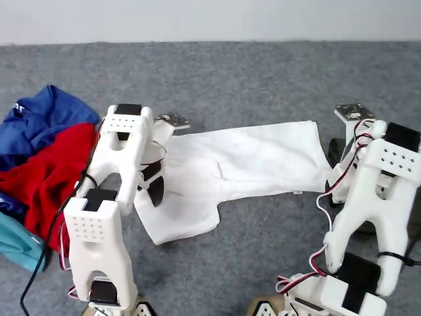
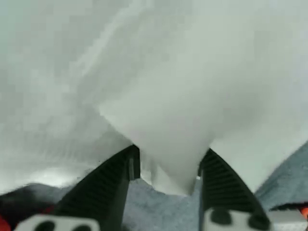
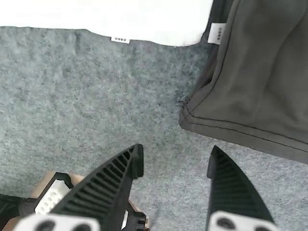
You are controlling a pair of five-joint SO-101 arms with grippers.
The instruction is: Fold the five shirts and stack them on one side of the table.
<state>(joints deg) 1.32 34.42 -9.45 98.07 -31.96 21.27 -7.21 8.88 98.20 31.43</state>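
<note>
White shirt (image 1: pixel 256 164) spread mid-bench (image 1: pixel 250 72), partly folded. Left claw (image 2: pixel 169 159) apart, a fold of the white cloth between its fingers; high view puts it at the shirt's left end. Right claw (image 3: pixel 175 159) apart over bare bench near the right edge. Its wrist view shows a dark grey shirt (image 3: pixel 260 82) beside the white hem, mostly hidden from above by the arm. Blue (image 1: pixel 39 122), red (image 1: pixel 56 174) and teal (image 1: pixel 16 240) shirts heaped at left edge.
</note>
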